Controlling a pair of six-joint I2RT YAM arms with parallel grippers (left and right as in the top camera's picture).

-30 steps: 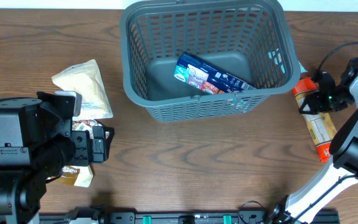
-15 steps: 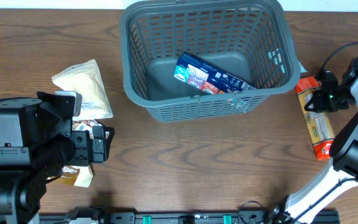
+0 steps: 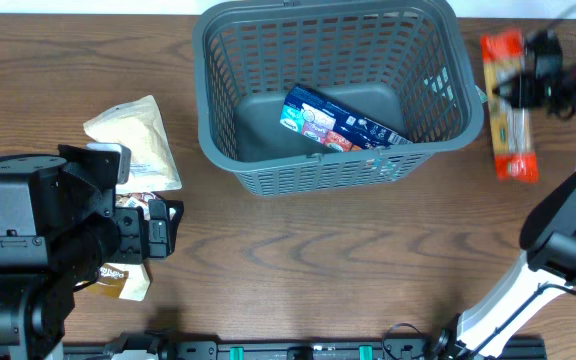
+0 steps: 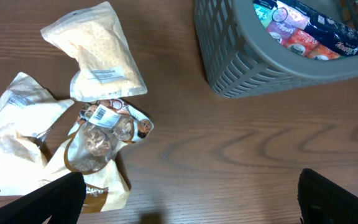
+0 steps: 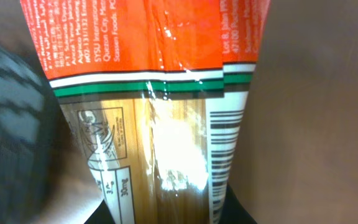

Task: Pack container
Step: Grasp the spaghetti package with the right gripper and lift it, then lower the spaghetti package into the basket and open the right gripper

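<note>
Overhead: right pincer [image 3: 520,88] tight around pack [image 3: 514,140]

Black boxy arms [image 3: 28,230], possibly white-cased links [image 3: 513,298]

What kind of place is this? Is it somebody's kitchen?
Probably not a kitchen, more likely a robot practice bench. Robot arms sit at a wooden table, with a grey basket and loose snack packs laid out for packing.

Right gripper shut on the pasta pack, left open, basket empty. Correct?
Not quite. The basket isn't empty: overhead shows a blue box lying in it. The rest holds: right gripper shut on the pasta pack, left gripper open.
</note>
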